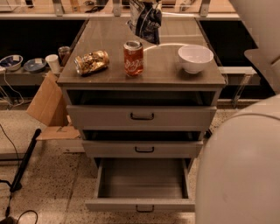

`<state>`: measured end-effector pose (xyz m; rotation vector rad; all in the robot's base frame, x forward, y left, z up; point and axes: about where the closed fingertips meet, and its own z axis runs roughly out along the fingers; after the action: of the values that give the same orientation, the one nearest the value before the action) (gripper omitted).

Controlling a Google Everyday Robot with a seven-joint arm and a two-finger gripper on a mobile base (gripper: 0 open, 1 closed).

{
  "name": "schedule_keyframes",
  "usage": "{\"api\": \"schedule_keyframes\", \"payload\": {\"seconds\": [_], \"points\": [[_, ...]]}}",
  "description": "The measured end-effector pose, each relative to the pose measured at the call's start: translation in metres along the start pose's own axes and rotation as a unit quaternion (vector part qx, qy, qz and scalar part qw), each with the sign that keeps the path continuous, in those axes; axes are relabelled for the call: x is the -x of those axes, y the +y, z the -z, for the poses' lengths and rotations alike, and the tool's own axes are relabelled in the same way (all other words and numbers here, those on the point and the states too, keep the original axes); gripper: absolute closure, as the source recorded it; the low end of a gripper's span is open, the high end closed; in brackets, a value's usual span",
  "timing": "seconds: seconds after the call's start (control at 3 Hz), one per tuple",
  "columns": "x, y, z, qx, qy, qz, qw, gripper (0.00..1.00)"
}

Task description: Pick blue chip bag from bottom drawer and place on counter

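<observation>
A speckled floor and a grey three-drawer cabinet fill the view. Its counter (166, 72) carries a red soda can (133, 58), the landmark here. The blue chip bag (146, 21) hangs in the air behind and above the can, over the counter's far half, its top at the upper edge of the view. The gripper (142, 3) sits there at the bag's top, mostly cut off; whether it grips the foil I cannot tell.

The bag looks light, thin, crumpled and slick, so I judge a pinch on its top seam safest, gentle enough not to crush the chips.

Left of the can lies a golden can on its side; right of it stands a white bowl (195, 57). The bare counter behind the can seems the free spot. Below the can, the bottom drawer (140, 204) stands open, nothing showing inside. The robot's white body (238, 166) blocks the view low and right of the can.
</observation>
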<state>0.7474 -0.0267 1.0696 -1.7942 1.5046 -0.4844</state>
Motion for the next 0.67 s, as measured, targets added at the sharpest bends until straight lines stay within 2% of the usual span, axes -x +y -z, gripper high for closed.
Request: {"api": "schedule_keyframes", "payload": {"seconds": [0.67], "points": [[-0.019,-0.002,-0.026,0.01,0.019,-0.022,0.9995,1.0]]}}
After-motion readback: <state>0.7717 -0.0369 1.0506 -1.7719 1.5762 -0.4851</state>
